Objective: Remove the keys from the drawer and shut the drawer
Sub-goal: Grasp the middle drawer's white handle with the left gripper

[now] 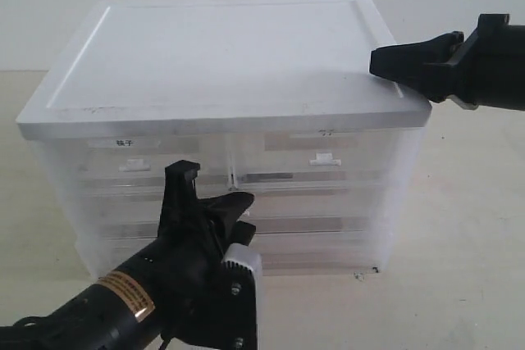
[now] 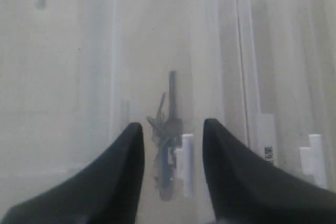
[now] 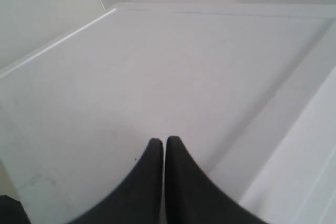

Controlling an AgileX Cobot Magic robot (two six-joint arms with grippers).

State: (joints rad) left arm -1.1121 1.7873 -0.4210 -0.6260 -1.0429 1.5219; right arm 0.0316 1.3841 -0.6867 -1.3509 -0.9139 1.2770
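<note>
The drawer [image 1: 328, 197] is the full-width translucent one under the two half-width drawers, and its front looks flush with the cabinet. My left gripper [image 1: 212, 186] is open right in front of it. In the left wrist view the left gripper [image 2: 172, 124] straddles the drawer's white tab handle [image 2: 186, 163] without touching it. The keys [image 2: 167, 129], dark metal with a blue fob, show blurred through the drawer front [image 2: 157, 51]. In the exterior view the keys are hidden. My right gripper [image 1: 379, 61] is shut and empty over the cabinet's top; its tips [image 3: 164, 141] hover at the lid.
The white-topped plastic cabinet [image 1: 221, 63] stands on a pale table [image 1: 467, 252]. Two half-width labelled drawers [image 1: 135, 165] sit along its top row, with more full-width drawers below. A white label strip [image 2: 266, 140] and another tab handle [image 2: 314, 158] lie beside the left gripper.
</note>
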